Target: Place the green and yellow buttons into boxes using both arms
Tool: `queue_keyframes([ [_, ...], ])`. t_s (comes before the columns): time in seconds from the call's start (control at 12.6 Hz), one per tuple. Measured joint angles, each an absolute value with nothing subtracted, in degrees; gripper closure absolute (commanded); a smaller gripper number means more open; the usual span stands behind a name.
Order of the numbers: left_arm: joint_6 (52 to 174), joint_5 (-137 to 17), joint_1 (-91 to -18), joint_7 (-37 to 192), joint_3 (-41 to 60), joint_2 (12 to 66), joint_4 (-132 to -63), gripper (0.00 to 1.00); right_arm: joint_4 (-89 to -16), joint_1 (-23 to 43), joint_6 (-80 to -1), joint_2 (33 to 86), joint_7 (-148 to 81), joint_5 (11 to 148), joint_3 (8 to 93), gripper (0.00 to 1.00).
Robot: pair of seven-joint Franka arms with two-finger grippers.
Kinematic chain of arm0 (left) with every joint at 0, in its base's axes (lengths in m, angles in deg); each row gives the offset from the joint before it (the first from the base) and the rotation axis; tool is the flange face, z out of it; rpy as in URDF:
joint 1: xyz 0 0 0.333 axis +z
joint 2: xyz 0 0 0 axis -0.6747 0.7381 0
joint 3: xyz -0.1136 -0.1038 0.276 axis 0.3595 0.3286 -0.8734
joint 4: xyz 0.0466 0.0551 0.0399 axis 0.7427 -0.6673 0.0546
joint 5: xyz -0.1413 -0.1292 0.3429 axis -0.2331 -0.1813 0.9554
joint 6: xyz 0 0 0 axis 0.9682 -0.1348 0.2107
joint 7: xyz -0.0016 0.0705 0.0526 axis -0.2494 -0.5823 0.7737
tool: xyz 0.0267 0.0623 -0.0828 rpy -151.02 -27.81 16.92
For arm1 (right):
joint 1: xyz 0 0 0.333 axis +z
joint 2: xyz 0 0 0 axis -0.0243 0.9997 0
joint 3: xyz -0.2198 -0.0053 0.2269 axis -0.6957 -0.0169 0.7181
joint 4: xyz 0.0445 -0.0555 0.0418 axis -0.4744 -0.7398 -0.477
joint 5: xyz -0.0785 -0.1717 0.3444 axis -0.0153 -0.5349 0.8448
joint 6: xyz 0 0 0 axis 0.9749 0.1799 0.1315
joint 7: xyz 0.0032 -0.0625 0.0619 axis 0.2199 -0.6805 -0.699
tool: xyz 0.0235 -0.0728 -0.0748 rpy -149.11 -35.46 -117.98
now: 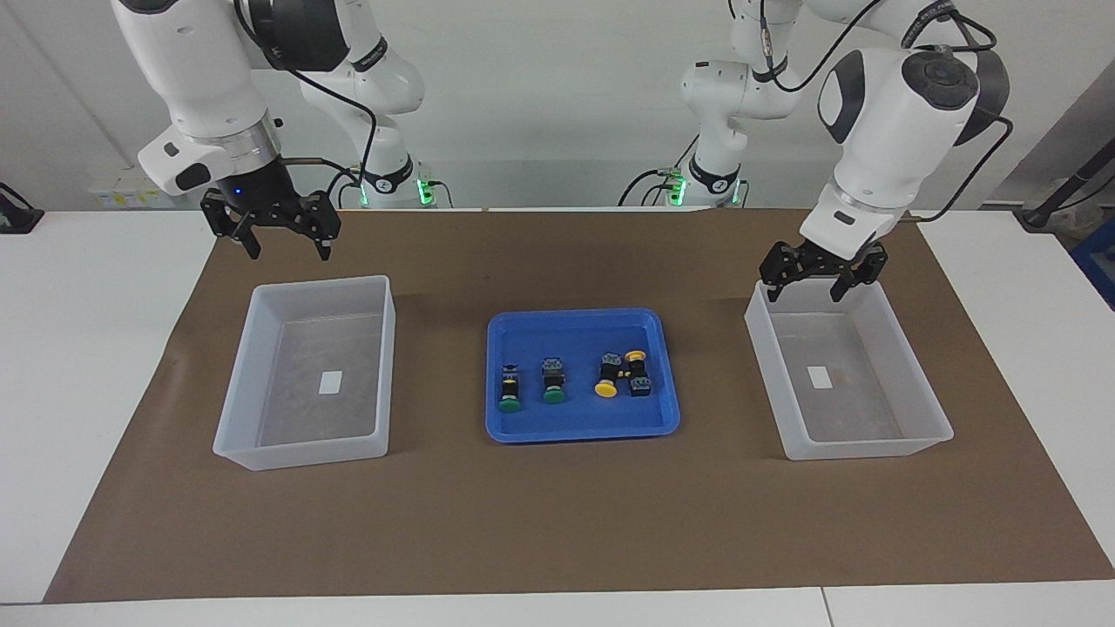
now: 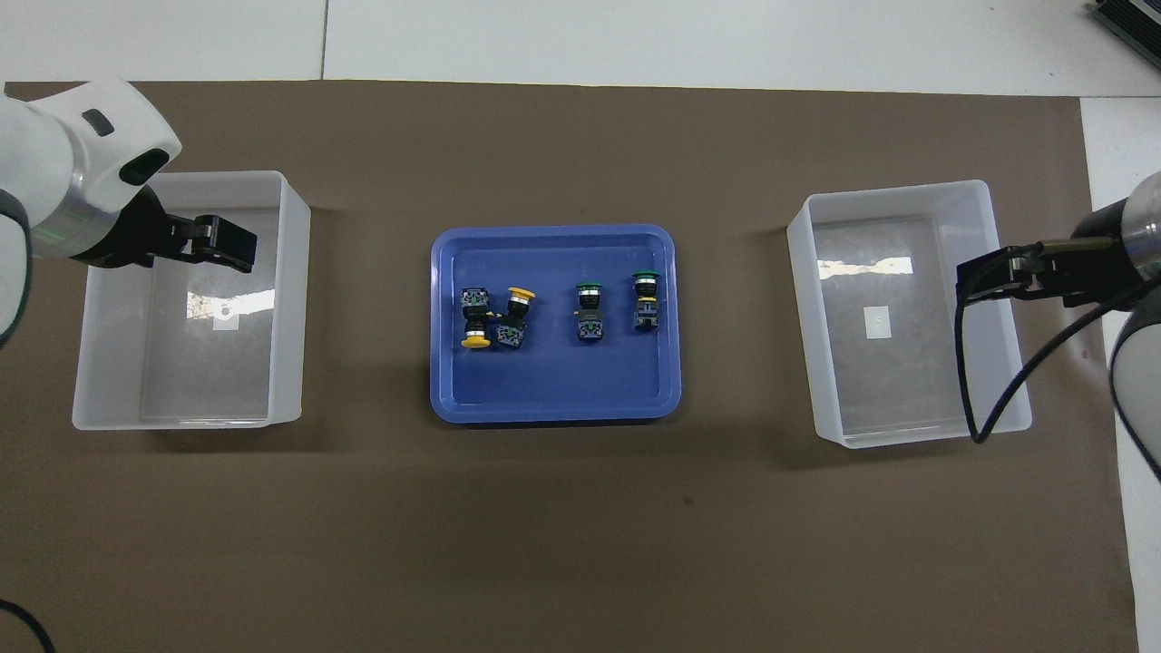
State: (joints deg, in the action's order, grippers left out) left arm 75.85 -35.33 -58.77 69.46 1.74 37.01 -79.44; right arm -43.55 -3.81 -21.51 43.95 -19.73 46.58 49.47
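Two green buttons (image 1: 510, 392) (image 1: 554, 383) and two yellow buttons (image 1: 605, 379) (image 1: 636, 366) lie in a shallow blue tray (image 1: 575, 420) at the table's middle. In the overhead view the green ones (image 2: 588, 313) (image 2: 646, 299) and the yellow ones (image 2: 476, 322) (image 2: 517, 313) lie in the tray (image 2: 553, 390) too. One empty box (image 1: 300, 451) (image 2: 925, 431) stands toward the right arm's end, the other (image 1: 862, 446) (image 2: 172, 417) toward the left arm's end. My right gripper (image 1: 289, 251) (image 2: 975, 277) hangs open high above its box. My left gripper (image 1: 812, 289) (image 2: 238, 245) hangs open, high over its box.
A brown mat (image 1: 557, 522) covers the table under the tray and both boxes. White table shows around it. A black cable (image 2: 966, 363) hangs from the right arm over its box.
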Motion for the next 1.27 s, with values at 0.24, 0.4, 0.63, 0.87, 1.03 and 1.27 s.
queue_keyframes([
  [0.24, 83.0, -36.5, -62.1, 75.7, 1.9, 38.1, -83.7, 0.0, -47.5, -0.9, -27.9, 43.9, -18.3, 46.7, 49.6, 0.0],
  [0.4, 88.6, -36.6, -64.2, 79.3, 1.9, 38.2, -88.2, 0.0, -48.5, 1.4, -30.8, 44.7, -16.4, 46.7, 49.6, 0.01],
  [0.63, 95.6, -38.1, -65.8, 81.6, 1.9, 38.2, -92.5, 0.0, -48.9, 5.0, -35.0, 47.7, -14.2, 46.7, 49.6, 0.06],
  [0.87, 99.3, -38.6, -67.5, 83.9, 1.9, 38.6, -94.6, 0.0, -49.1, 9.2, -39.6, 51.7, -10.2, 46.4, 49.7, 0.07],
  [1.03, 104.7, -38.6, -70.6, 88.3, 2.0, 41.2, -95.7, 0.0, -49.1, 11.9, -43.5, 54.6, -7.8, 45.7, 49.7, 0.07],
  [1.27, 113.3, -38.6, -75.1, 92.3, 2.1, 48.7, -96.0, 0.0, -48.9, 15.1, -47.4, 58.6, -4.2, 44.6, 49.7, 0.09],
])
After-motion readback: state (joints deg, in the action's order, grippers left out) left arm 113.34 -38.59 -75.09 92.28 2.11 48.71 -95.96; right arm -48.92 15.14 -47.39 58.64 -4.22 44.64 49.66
